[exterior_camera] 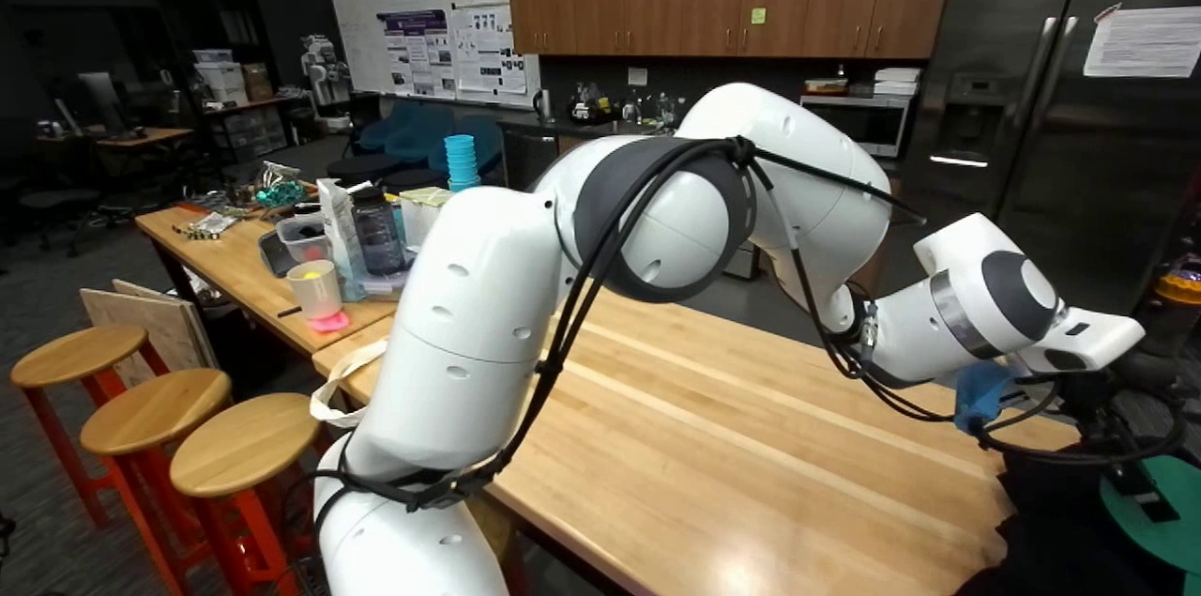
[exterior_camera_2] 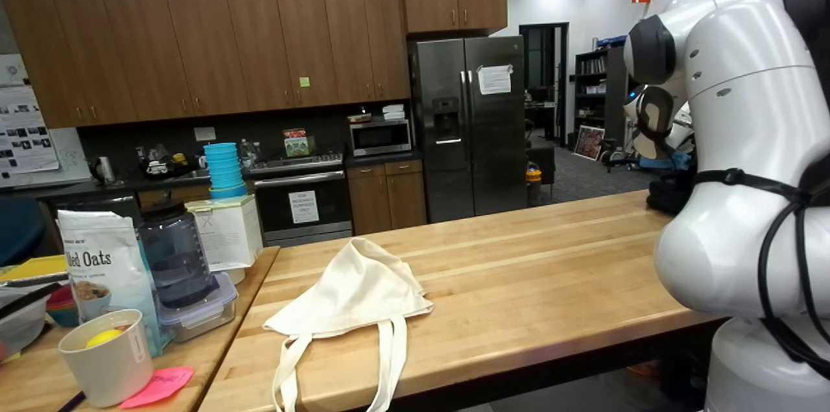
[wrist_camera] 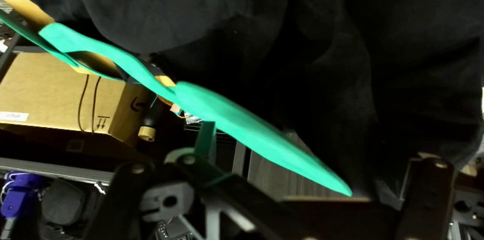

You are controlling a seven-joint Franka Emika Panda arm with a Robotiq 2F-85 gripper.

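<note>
Black cloth, matte and softly creased, spreads in loose folds before my wide-set hand, unheld, filling much of the upper and right parts of the wrist view. In an exterior view it bunches dark at the end of the counter, below my hand, its outline ragged. Beside it, a smooth, bright green panel slants across the wrist view from upper left to lower right, its thin edge tapering to a tip across my hand's gap; a hollow opening shows toward its upper-left end. Whether panel and cloth touch, I cannot tell.
</note>
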